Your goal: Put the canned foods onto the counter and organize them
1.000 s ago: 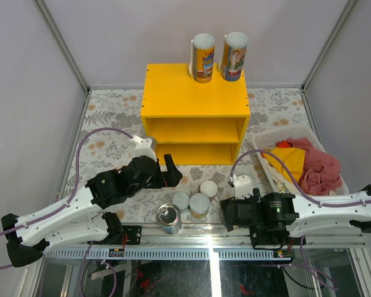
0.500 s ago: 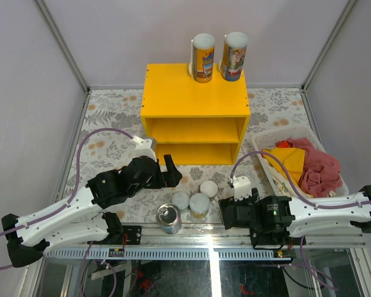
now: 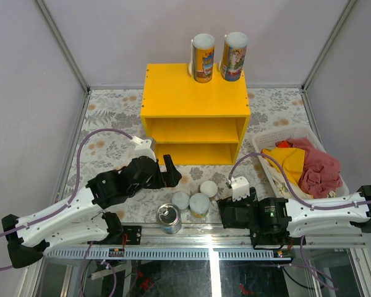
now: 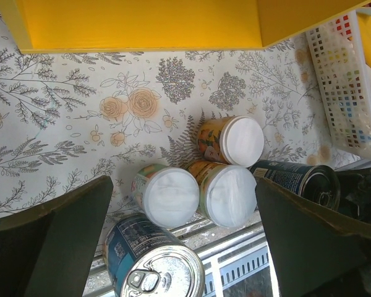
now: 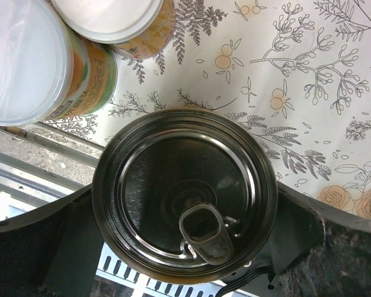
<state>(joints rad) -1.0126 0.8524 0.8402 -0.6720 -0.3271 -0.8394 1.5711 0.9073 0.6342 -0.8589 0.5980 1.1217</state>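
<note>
Top view: the yellow counter (image 3: 195,93) stands well beyond both grippers, w/ two tall cans (image 3: 203,57) upright side by side at its back edge. The left gripper (image 3: 172,173) hangs just in front of the counter's lower opening, jaws apart, nothing in them. Three small cans (image 3: 200,204) cluster btw the two grippers. A blue tin (image 3: 169,218) stands in front of the cluster, nearer the arm bases. The right gripper (image 3: 224,209) sits low, just right of the cluster. A white basket (image 3: 283,132) of cloth (image 3: 315,170) lies further out on its right.

Left wrist: fingers spread wide, w/ the three small cans on the table btw them, untouched. The blue tin is at the near edge, pull-tab up. A second blue tin (image 4: 297,182) is by the right finger. The counter's front edge is ahead.

Right wrist: jaws wide apart, one each side of the second blue tin, which is upright and fills the gap. Can't tell if the pads touch it. Two small cans sit just past one finger.
</note>
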